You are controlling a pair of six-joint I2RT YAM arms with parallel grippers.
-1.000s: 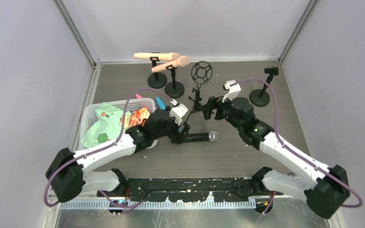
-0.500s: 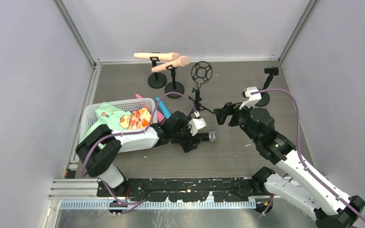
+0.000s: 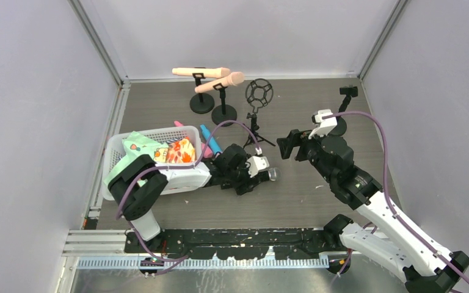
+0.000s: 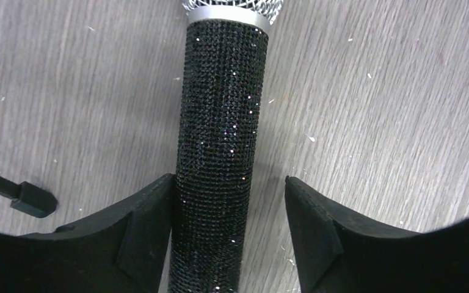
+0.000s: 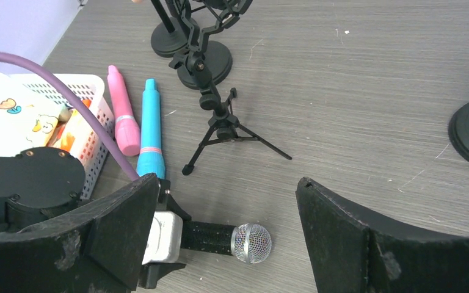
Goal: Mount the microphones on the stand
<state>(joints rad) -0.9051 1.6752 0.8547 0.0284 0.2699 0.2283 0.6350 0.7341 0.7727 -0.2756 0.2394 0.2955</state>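
A black microphone (image 4: pixel 220 122) with a silver mesh head (image 3: pixel 273 174) lies flat on the table. My left gripper (image 4: pixel 229 183) straddles its handle, open: the left finger touches the handle and a gap shows at the right finger. My right gripper (image 3: pixel 286 146) hangs open above the table, right of the tripod stand (image 3: pixel 255 131), holding nothing. Below it lies the mesh head (image 5: pixel 251 243). Two peach microphones (image 3: pixel 200 72) (image 3: pixel 220 82) sit clipped on round-base stands at the back. A blue microphone (image 5: pixel 151 131) lies beside the basket.
A white basket (image 3: pixel 119 146) with cloth and packets stands at the left. A pink stick-shaped item (image 5: pixel 122 113) lies next to the blue microphone. The tripod carries a ring mount (image 3: pixel 259 94). An unoccupied round-base stand (image 3: pixel 336 125) stands at the back right.
My left arm has dropped low and slid its gripper along the black microphone toward the head, jaws narrowing. My right arm pulled back to the right, away from the tripod.
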